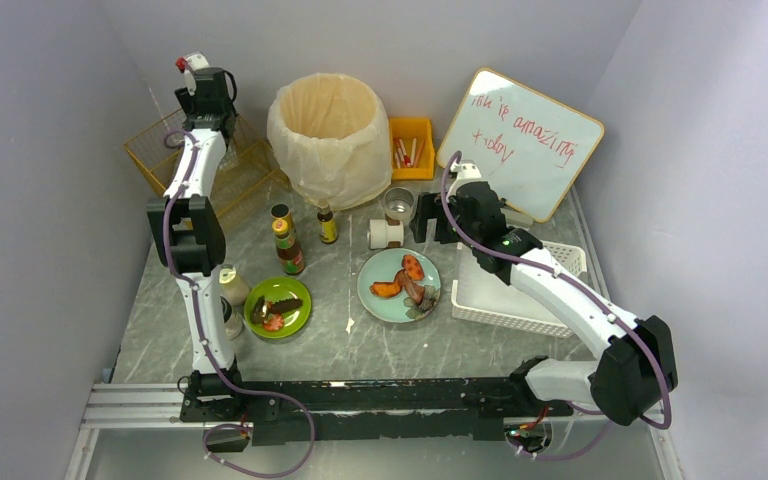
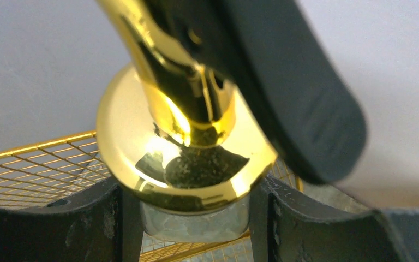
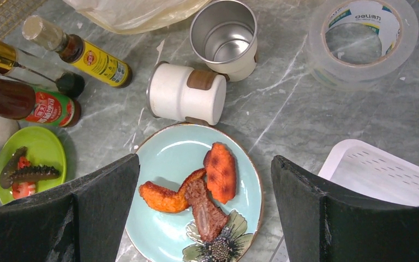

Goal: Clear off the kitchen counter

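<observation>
From above, the kitchen counter point(image 1: 360, 345) is a flat grey marble-look slab with thin white veins, boxed in by plain pale walls on the left, right and far sides. It fills the floor of the scene from the black rail frame point(image 1: 360, 395) at the near edge to the far wall. It spans wall to wall left to right, but this angle does not settle which span is the longer.

On the counter at the far side stand a bag-lined bin point(image 1: 330, 135), a gold wire basket point(image 1: 160, 150) at far left, a yellow box point(image 1: 412, 145) and a tilted whiteboard point(image 1: 525, 140). A green plate point(image 1: 278, 305) and a blue plate point(image 1: 398, 285) of food lie mid-counter. Sauce bottles point(image 1: 287, 245) stand just beyond the green plate. A white slatted basket point(image 1: 500, 295) sits to the right.

The left gripper point(image 1: 205, 90) is raised over the wire basket. The right gripper point(image 1: 425, 215) hangs beyond the blue plate.

In the left wrist view, the fingers are clenched on the clear neck of a gold-capped bottle point(image 2: 185, 158), with basket mesh and a bare wall behind.

In the right wrist view, the claw is released, its fingers spread wide above the blue plate. Beyond the plate a white cup point(image 3: 185, 93) lies on its side, touching an upright steel cup point(image 3: 226, 35). A tape roll point(image 3: 368, 12) lies to the far right on the veined surface.
</observation>
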Motion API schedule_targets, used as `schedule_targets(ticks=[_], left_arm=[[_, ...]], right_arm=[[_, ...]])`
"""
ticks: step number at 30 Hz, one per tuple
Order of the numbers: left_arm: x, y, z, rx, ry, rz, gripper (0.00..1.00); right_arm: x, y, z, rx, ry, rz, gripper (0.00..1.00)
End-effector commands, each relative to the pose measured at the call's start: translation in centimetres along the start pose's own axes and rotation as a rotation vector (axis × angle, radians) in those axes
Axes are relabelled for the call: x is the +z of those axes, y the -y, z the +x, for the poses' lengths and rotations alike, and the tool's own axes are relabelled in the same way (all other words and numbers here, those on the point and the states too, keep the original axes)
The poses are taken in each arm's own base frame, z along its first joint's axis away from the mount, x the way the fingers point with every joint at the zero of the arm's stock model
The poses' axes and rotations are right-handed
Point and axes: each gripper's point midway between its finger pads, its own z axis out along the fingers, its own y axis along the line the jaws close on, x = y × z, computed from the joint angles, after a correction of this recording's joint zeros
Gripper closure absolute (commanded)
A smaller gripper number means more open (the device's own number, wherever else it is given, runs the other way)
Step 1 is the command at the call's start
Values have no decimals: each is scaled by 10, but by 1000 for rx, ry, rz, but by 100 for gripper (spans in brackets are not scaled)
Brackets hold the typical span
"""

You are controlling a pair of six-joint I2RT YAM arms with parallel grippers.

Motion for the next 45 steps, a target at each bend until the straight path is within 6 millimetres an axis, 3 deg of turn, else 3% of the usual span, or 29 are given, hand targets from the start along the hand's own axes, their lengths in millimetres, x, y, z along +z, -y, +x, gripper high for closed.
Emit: schedule_targets(ticks=[1, 11, 24, 34, 45], left_arm=[[1, 3, -30, -81, 97, 18, 78], [6, 1, -12, -72, 51, 32, 45], [1, 4, -18, -73, 46, 59, 27], [-21, 6, -54, -96, 82, 101, 19], [-73, -3, -111, -157, 169, 146, 15]], right_arm=[[-5, -2, -14, -7, 54, -19, 6], [-5, -2, -14, -4, 54, -24, 6], [-6, -2, -18, -3, 64, -25, 6], [-9, -3, -18, -1, 71, -38, 6], [-17, -3, -23, -7, 87, -38, 6]])
